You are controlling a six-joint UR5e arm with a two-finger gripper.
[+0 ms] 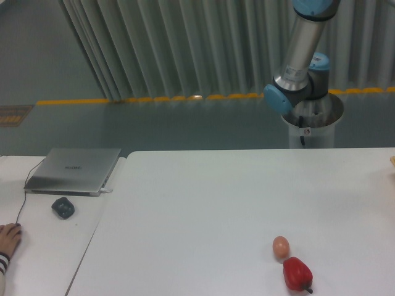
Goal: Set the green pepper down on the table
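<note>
The white surface [203, 203] fills the lower frame, its far edge running across the middle of the view. Near the front edge, toward the right corner, a red pepper [297, 274] lies with its dark stem pointing to the front right; a tan egg [281, 246] sits just behind it, touching or nearly so. A narrower desk [43, 246] adjoins the left edge of the surface. On it, a closed laptop [74, 171] rests at the far end, a dark mouse [63, 207] lies nearer the front, and a thin cable runs from the laptop toward the front corner, where a person's hand [8, 237] rests at the left border of the frame. The arm [300, 55] rises from a white pedestal [311, 126] beyond the far edge of the surface, right of centre, with blue caps at its joints; its upper links leave the top of the frame. The jaws lie outside the view, so their opening and any load cannot be told. The green pepper appears nowhere on the surface or elsewhere in the frame. Behind the pedestal hang pale vertical blinds above a yellow floor line.
</note>
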